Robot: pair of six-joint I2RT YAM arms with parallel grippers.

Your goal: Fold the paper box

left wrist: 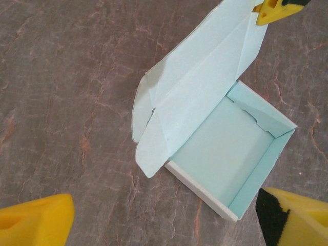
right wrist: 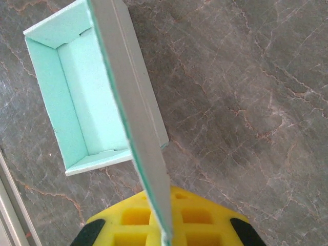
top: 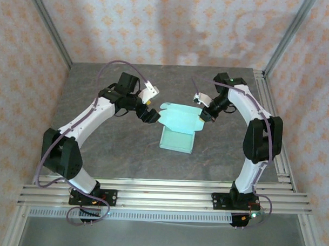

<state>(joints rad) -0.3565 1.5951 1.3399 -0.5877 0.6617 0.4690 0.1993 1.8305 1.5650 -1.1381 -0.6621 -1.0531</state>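
From above we see the paper box (top: 177,138) mid-table, its long axis running across between the arms, with the right gripper (top: 206,115) pinching the raised lid (top: 181,114) at its right end and the left gripper (top: 150,116) spread wide just left of it, while our left wrist shows the tray (left wrist: 225,159) ahead and rightward, our right wrist shows the lid clamped edge-on, and we read no writing.

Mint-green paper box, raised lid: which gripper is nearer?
Right. The right gripper is shut on the raised lid's edge of the pale mint-green card paper box; the left gripper hangs open beside the lid's left flap, apparently apart.
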